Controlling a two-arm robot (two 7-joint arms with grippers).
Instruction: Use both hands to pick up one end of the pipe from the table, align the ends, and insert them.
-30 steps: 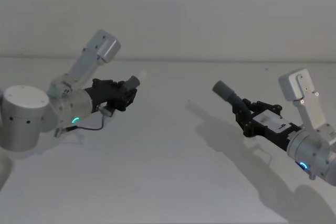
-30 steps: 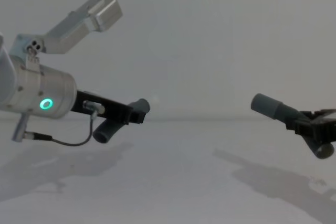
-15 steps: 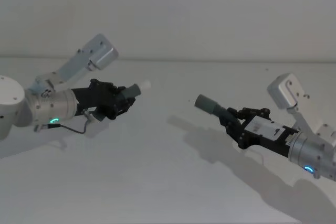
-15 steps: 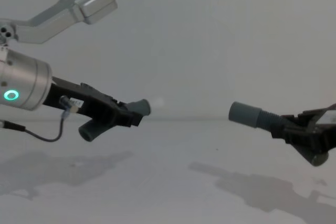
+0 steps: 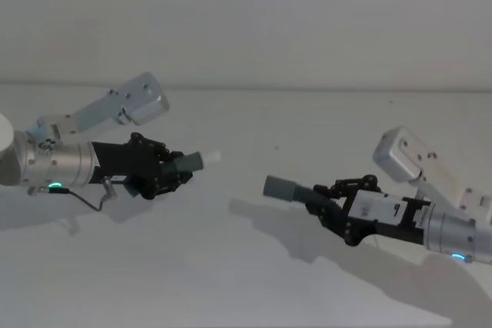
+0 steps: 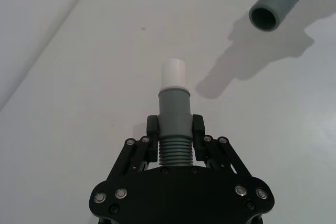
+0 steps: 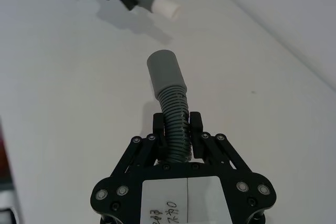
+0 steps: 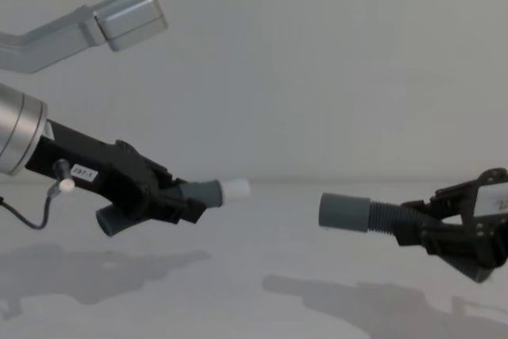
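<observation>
Left hand [image 5: 172, 172]: centre-left of the head view, closed on the short pipe piece [image 5: 184, 164], held above the desk [image 5: 246, 282]. Left wrist view: fingers [image 6: 153, 125] clamp its ribbed section; white tip [image 6: 174, 73] projects forward. Right hand [image 5: 329, 203]: lower right of the head view, closed on the ribbed pipe piece [image 5: 296, 192]. Chest view: white tip and smooth cuff [image 8: 344, 212] face each other across a gap, near level, not touching. Left wrist view, upper right: the cuff's open bore.

Plain pale grey wall [image 5: 246, 13] behind a matte white table [image 5: 231, 289].
</observation>
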